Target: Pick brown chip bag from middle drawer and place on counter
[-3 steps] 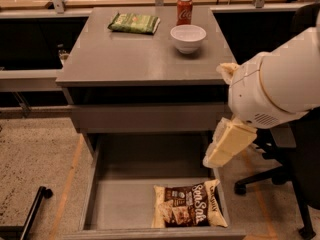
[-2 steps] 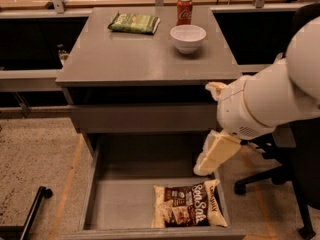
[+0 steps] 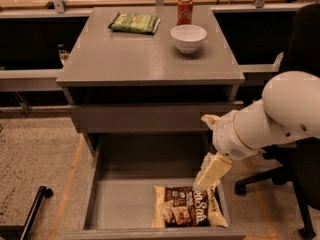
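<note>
One brown chip bag (image 3: pixel 186 206) lies flat at the front right of the middle drawer (image 3: pixel 120 204), its long axis running along the drawer's front wall. Your gripper (image 3: pixel 212 171) hangs over the bag's rear right edge (the jaws stand fully open), so the bag sits just below it, toward the drawer's front and left.

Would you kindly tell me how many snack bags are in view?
2. The green snack bag lies on the counter; the brown chip bag lies in the open middle drawer, just below the gripper. More may be hidden.
</note>
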`<state>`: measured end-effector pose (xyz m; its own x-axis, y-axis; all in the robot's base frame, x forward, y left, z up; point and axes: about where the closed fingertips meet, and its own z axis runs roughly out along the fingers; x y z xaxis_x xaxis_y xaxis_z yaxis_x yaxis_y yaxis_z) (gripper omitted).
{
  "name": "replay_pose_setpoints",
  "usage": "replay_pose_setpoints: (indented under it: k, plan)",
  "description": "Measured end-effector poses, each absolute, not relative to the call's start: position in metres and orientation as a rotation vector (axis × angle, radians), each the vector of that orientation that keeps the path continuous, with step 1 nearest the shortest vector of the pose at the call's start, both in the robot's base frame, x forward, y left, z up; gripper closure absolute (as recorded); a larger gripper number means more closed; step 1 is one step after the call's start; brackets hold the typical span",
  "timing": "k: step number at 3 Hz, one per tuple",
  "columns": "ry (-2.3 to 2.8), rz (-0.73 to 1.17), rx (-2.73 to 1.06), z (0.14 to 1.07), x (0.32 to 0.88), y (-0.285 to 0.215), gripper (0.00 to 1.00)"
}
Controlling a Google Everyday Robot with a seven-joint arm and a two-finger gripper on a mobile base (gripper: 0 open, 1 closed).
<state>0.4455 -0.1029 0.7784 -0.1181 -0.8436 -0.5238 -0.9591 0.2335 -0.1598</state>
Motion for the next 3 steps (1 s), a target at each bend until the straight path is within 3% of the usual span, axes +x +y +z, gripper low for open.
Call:
replay_pose_setpoints:
  k: [3]
  plan:
    - [2.16,0.299,-1.646,0.702,0.459,-0.099,0.0]
